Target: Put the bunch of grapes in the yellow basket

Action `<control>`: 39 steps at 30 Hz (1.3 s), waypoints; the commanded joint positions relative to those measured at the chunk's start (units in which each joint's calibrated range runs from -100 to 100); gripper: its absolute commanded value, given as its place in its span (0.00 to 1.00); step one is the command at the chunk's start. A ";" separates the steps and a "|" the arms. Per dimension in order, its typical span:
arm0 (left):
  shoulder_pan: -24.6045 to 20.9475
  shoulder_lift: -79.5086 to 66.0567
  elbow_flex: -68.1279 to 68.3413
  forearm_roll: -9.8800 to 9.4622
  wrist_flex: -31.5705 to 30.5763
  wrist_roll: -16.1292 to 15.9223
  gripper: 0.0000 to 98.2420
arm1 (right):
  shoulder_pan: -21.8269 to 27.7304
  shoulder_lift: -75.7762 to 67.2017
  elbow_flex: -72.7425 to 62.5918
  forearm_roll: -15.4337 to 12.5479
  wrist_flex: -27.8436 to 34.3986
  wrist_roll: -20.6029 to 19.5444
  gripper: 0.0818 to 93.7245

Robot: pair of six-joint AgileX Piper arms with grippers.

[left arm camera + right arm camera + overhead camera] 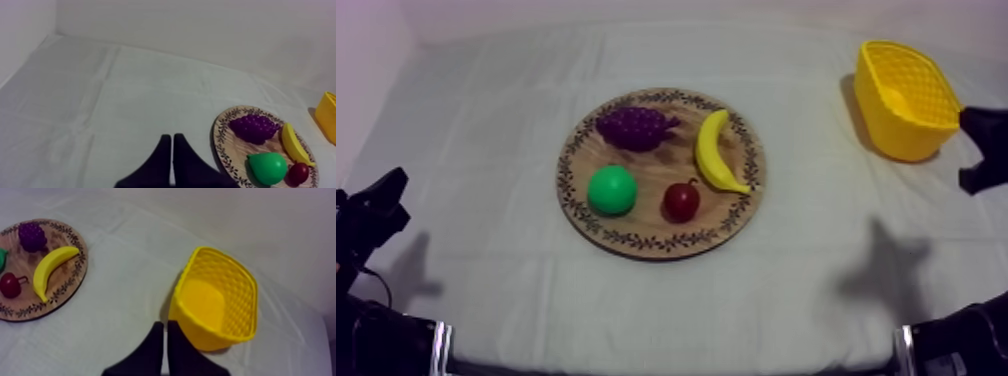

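The purple bunch of grapes [634, 127] lies at the far left of the round wooden board [648, 228], beside a banana [714, 150]. The yellow basket [904, 98] stands far right on the cloth, with nothing in it. My left gripper [384, 198] rests low at the left, well away from the board; its fingers [172, 136] lie together, shut on nothing. My right gripper [978, 150] hovers just right of the basket. In the right wrist view its fingers [165, 323] are shut, close to the near side of the basket [215, 303].
A green pear [612, 189] and a small red fruit [682, 200] sit on the near half of the board. Open cloth lies between the board and the basket.
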 commanded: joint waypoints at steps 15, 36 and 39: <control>-0.03 0.00 -0.03 0.02 0.01 -0.01 0.00 | -8.99 30.51 -32.64 3.64 7.96 -1.52 0.00; -0.03 0.00 -0.03 0.02 0.01 -0.01 0.00 | -16.43 60.75 -63.19 1.99 16.92 6.15 0.00; -0.03 0.00 -0.03 0.02 0.01 -0.01 0.00 | -17.42 64.31 -67.08 1.66 19.37 6.98 0.00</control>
